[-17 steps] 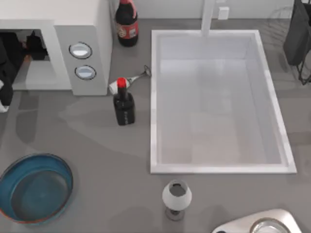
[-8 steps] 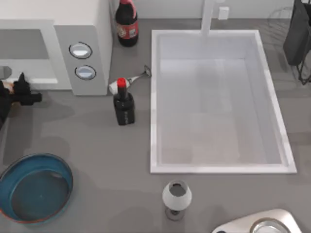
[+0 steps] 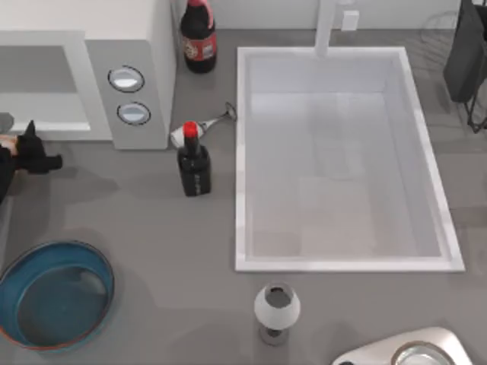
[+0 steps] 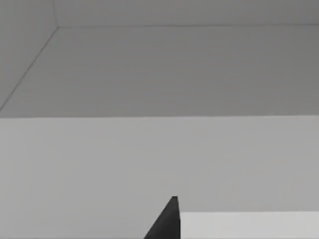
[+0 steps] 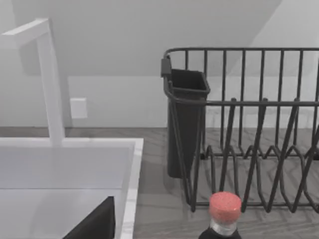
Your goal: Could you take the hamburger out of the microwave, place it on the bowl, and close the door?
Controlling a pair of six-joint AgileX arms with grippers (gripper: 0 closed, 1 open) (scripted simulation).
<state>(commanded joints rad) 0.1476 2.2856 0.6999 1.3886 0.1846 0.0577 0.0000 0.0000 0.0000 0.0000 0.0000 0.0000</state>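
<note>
The left gripper [image 3: 34, 150] has come out of the large boxy white microwave [image 3: 129, 46] with the two round silver-blue knobs. A second ago it was deep inside the light grey cavity. Half a second ago it was already out over the grey desk [image 3: 152, 228] in front of the opening, and since then it has only crept a little toward the desk's left edge. The cavity floor now looks bare, and a tan sliver sits right against the gripper at the top view's left border. I take this to be the small off-white, brown-edged hamburger [image 3: 6, 141], though too little of it shows to be sure. If that is right, the removal step is done and the carry has begun. The wide round blue bowl [image 3: 53, 293] with the thin reddish-orange rim lies nearer the front of the desk, well apart from the gripper and with nothing in it, so the placing has not happened yet. The cavity stands exposed, so the door is not yet closed. I cannot tell whether the left gripper is clenched on the bun or merely beside it, because the arm's dark body covers the contact from above, and the left wrist view gives just flat grey and white surfaces behind one dark tip. The right gripper [image 5: 97, 221] is parked at the white sink [image 5: 65, 149], facing a black wire dish rack [image 5: 249, 124].
</note>
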